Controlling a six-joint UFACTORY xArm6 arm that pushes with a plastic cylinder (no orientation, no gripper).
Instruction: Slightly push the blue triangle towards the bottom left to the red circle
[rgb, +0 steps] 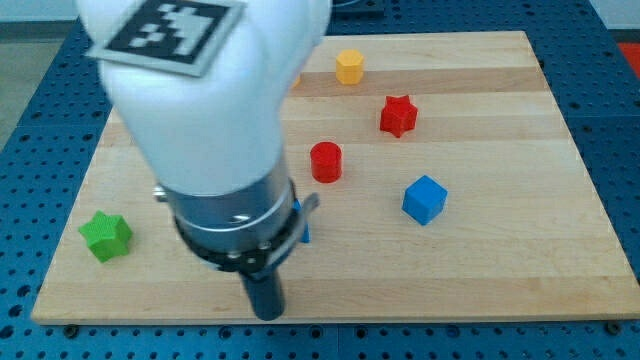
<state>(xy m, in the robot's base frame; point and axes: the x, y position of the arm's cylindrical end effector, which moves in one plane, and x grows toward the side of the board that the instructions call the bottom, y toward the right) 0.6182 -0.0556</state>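
The red circle (326, 161) stands near the middle of the wooden board (500, 270). Only a thin blue sliver of the blue triangle (304, 222) shows, below and to the left of the red circle, at the right edge of the arm's dark collar; the arm hides most of it. My tip (267, 315) is near the board's bottom edge, below and slightly left of the blue sliver, apart from it. The white arm body covers the view's upper left.
A red star (398, 115) lies up and right of the red circle. A blue cube (424, 199) sits to its lower right. A yellow hexagon (349, 66) is near the top edge. A green star (106, 236) is at the left.
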